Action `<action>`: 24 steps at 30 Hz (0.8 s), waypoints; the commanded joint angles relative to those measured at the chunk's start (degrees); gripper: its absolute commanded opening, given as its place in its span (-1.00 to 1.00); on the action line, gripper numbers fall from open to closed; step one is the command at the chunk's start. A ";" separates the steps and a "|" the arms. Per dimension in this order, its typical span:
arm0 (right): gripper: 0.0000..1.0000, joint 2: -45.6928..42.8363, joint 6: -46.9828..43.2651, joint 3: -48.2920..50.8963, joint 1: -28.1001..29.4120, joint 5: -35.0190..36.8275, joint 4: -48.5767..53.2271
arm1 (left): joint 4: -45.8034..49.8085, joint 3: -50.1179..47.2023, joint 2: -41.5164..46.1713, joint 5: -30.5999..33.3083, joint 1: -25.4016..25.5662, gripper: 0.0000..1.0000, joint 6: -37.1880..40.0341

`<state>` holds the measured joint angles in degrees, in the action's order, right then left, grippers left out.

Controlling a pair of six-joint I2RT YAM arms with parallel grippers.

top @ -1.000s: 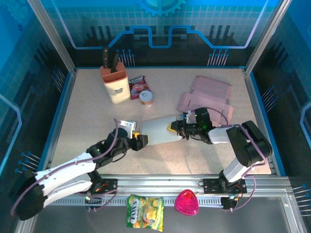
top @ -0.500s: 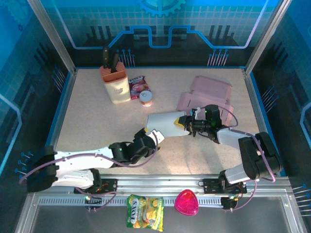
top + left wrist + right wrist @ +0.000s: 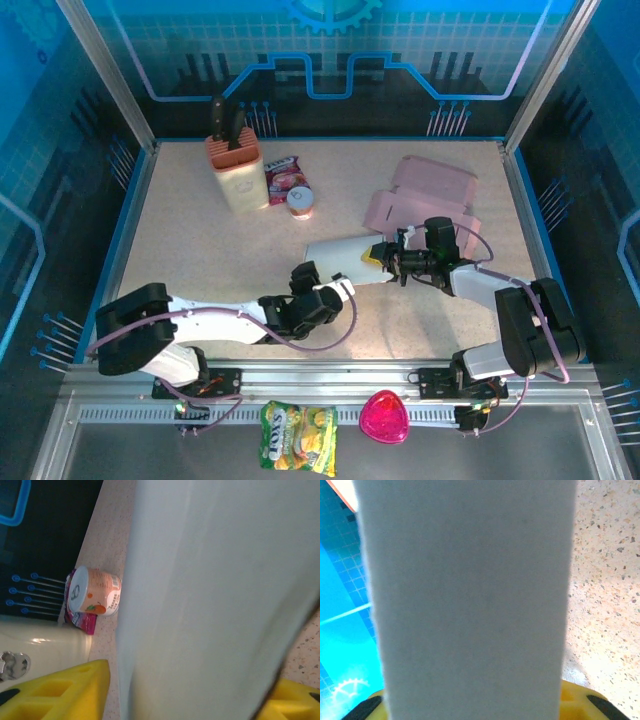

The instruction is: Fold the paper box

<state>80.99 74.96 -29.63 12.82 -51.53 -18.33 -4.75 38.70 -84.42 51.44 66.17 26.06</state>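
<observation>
Speckled table [image 3: 200, 240], blue-walled cage [image 3: 330, 40] — right jaws clamp the paper box [image 3: 338, 260], left jaws' grip unclear.

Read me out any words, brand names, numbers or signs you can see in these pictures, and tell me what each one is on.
No text can be read for certain.
On the snack bag: bold lettering, too blurred to read.
On the red packet: print too small to read.
On the small can: a fruit picture, wording too small to read.
On the knife block: a faint mark, unreadable.
On the paper box: no text.
</observation>
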 commanded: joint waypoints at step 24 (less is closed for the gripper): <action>0.48 -26.10 -6.29 2.76 -13.38 7.45 24.00 | 40.41 17.06 7.55 -21.78 -0.36 -0.51 -19.13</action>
<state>61.08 76.93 -24.95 -0.01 -49.69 -11.60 23.57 52.31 -79.13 37.71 66.57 13.98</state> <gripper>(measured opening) 0.739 0.249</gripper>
